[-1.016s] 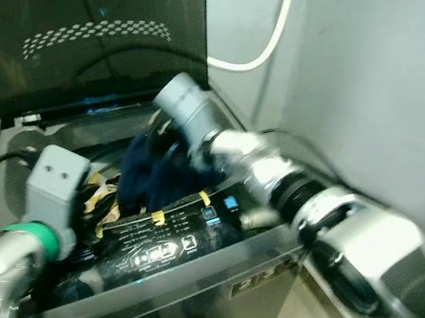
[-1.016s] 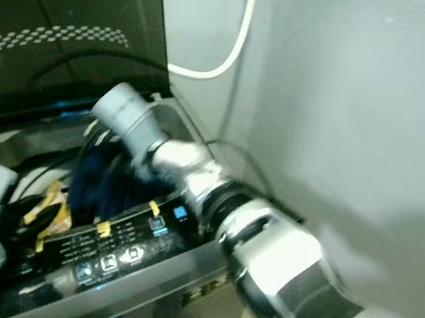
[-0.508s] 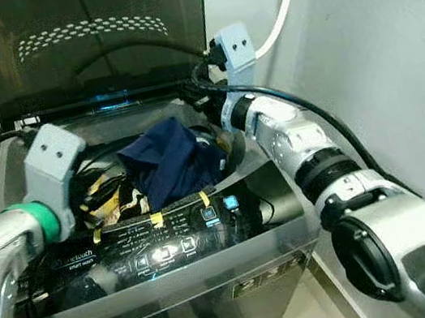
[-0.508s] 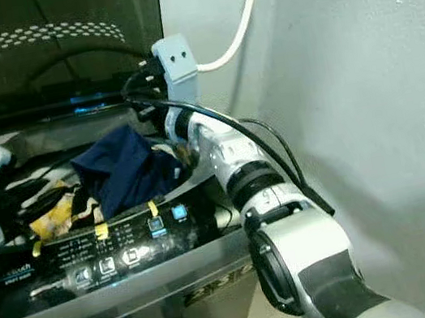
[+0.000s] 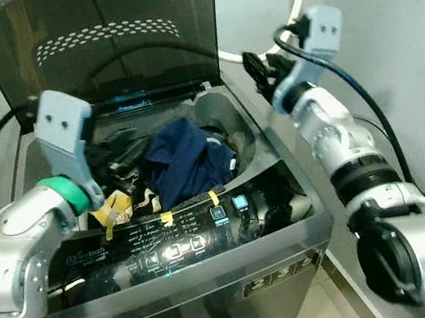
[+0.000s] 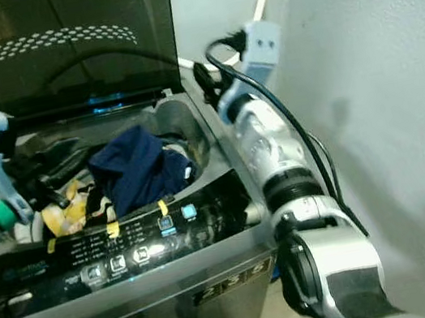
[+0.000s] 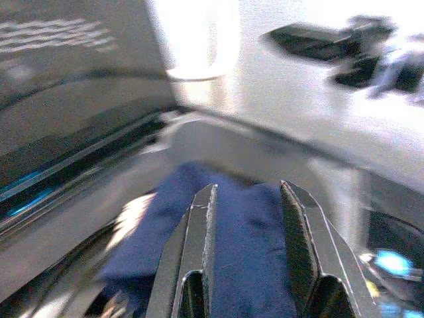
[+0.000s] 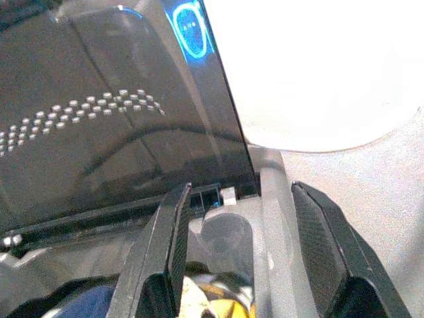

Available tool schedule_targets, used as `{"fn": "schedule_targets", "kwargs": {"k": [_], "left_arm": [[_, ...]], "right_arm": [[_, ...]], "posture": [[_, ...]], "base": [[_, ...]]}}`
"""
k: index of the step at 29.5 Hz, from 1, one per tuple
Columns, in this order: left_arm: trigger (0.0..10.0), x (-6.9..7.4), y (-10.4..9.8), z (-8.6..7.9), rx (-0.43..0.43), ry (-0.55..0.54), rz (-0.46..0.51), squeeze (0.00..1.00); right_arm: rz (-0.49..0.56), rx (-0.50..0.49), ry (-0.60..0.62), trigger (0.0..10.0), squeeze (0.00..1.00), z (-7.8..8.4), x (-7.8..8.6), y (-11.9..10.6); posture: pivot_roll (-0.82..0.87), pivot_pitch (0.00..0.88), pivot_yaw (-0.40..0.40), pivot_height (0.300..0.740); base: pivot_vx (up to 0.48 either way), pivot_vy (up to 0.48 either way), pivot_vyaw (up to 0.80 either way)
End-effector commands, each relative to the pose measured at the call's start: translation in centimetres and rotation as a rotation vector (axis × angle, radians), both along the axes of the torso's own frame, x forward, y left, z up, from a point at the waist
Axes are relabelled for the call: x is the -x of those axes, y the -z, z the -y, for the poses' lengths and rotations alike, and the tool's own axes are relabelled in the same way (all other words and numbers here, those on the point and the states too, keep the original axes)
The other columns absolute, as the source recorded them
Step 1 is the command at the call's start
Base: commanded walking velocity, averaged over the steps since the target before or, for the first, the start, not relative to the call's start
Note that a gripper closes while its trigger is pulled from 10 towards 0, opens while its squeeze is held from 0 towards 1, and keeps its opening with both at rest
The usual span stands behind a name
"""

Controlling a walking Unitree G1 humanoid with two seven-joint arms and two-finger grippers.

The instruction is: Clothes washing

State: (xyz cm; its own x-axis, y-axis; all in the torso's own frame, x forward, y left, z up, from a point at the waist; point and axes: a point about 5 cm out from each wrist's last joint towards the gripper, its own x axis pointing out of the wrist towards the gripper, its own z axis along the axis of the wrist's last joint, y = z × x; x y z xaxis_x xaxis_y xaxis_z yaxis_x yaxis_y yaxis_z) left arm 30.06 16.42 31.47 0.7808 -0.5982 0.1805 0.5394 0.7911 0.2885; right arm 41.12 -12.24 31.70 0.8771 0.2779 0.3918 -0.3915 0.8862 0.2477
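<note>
1. Navy-blue cloth, one crumpled soft garment (image 5: 184,160), lies on top of the load inside the washing machine drum (image 5: 225,115), just below and ahead of the left gripper (image 7: 246,218), whose two ridged black fingers stand apart with nothing between them.
2. One smoked, glossy lid (image 5: 105,38) stands raised, with a dotted pattern across its middle.
3. One right gripper (image 8: 242,232), fingers spread wide and empty, is up beside the lid's edge; half a second ago it was lower, at the drum's rim.
4. Yellow-and-black patterned laundry (image 5: 118,204) sits beside the garment.
5. One glossy black control panel (image 5: 173,240) carries lit buttons.
</note>
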Motion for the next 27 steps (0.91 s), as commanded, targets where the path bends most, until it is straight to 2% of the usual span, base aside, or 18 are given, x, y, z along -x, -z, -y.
{"fn": "schedule_targets", "kwargs": {"k": [1,2,9,10,13,14,15,16,17,19,20,21,22,23,24,25,26,27], "left_arm": [[10.0,-0.1,0.1,0.0,-0.002,-0.012,0.003,0.00],[10.0,-1.1,-0.3,-1.5,-0.011,-0.173,0.039,0.00],[10.0,-1.3,-1.5,-2.6,0.038,-0.252,0.113,0.00],[10.0,-0.2,-1.4,-1.0,-0.005,-0.080,0.106,0.00],[10.0,-0.2,-1.4,-1.0,-0.005,-0.080,0.106,0.00],[10.0,1.2,-0.6,1.0,-0.029,0.122,0.061,0.00],[10.0,2.3,0.1,2.3,-0.049,0.260,0.029,0.00],[10.0,2.3,0.1,2.3,-0.049,0.260,0.029,0.00],[10.0,2.8,0.5,3.0,-0.062,0.325,0.009,0.00],[10.0,2.6,0.7,2.9,-0.064,0.313,0.002,0.00],[10.0,2.3,0.7,2.8,-0.069,0.293,0.003,0.00],[10.0,1.0,0.8,1.9,-0.084,0.164,0.007,0.00],[10.0,1.0,0.8,1.9,-0.084,0.164,0.007,0.00],[10.0,-0.4,1.0,0.5,-0.094,-0.003,0.008,0.00],[10.0,-0.4,1.0,0.5,-0.094,-0.003,0.008,0.00],[10.0,-2.5,1.2,-2.8,-0.040,-0.326,0.003,0.00],[10.0,-2.5,1.2,-2.8,-0.040,-0.326,0.003,0.00],[10.0,-3.0,1.3,-4.5,0.019,-0.470,-0.005,0.00]], "right_arm": [[0.030,0.000,-0.016,10.0,0.00,-0.3,0.3,-0.8],[0.024,-0.050,0.079,10.0,0.00,0.9,0.4,-0.6],[0.003,-0.145,0.164,10.0,0.00,2.3,0.4,-0.2],[0.004,-0.137,0.175,10.0,0.00,2.4,0.5,-0.1],[0.004,-0.137,0.175,10.0,0.00,2.4,0.5,-0.1],[0.008,-0.115,0.183,10.0,0.00,2.0,0.6,0.1],[0.010,-0.100,0.187,10.0,0.00,1.6,0.7,0.3],[0.010,-0.100,0.187,10.0,0.00,1.6,0.7,0.3],[0.012,-0.093,0.182,10.0,0.00,1.2,0.8,0.4],[0.017,-0.083,0.175,10.0,0.00,0.8,1.1,0.5],[0.021,-0.077,0.169,10.0,0.00,0.7,1.3,0.5],[0.025,-0.057,0.169,10.0,0.00,0.4,1.5,0.7],[0.025,-0.057,0.169,10.0,0.00,0.4,1.5,0.7],[0.028,-0.022,0.178,10.0,0.00,0.2,1.7,0.9],[0.028,-0.022,0.178,10.0,0.00,0.2,1.7,0.9],[0.047,0.069,0.200,10.0,0.00,-0.2,2.1,1.3],[0.047,0.069,0.200,10.0,0.00,-0.2,2.1,1.3],[0.065,0.140,0.213,10.0,0.00,-0.4,2.3,1.6]], "posture": [[0.10,0.067,0.079,0.740],[0.11,0.068,0.076,0.740],[0.11,0.069,0.077,0.740],[0.12,0.070,0.081,0.740],[0.12,0.070,0.081,0.740],[0.11,0.075,0.086,0.740],[0.11,0.077,0.087,0.740],[0.11,0.077,0.087,0.740],[0.11,0.081,0.089,0.740],[0.11,0.081,0.088,0.740],[0.11,0.081,0.088,0.740],[0.11,0.083,0.086,0.740],[0.11,0.083,0.086,0.740],[0.11,0.084,0.085,0.740],[0.11,0.084,0.085,0.740],[0.10,0.081,0.081,0.740],[0.10,0.081,0.081,0.740],[0.10,0.080,0.081,0.740]], "base": [[0.000,0.000,0.00],[0.000,0.000,0.00],[0.000,0.000,0.00],[0.000,0.000,0.00],[0.000,0.000,0.00],[0.000,0.000,0.00],[0.000,0.000,0.00],[0.000,0.000,0.00],[0.000,0.000,0.00],[0.000,0.000,0.00],[0.000,0.000,0.00],[0.000,0.000,0.00],[0.000,0.000,0.00],[0.000,0.000,0.00],[0.000,0.000,0.00],[0.000,0.000,0.00],[0.000,0.000,0.00],[0.000,0.000,0.00]]}}
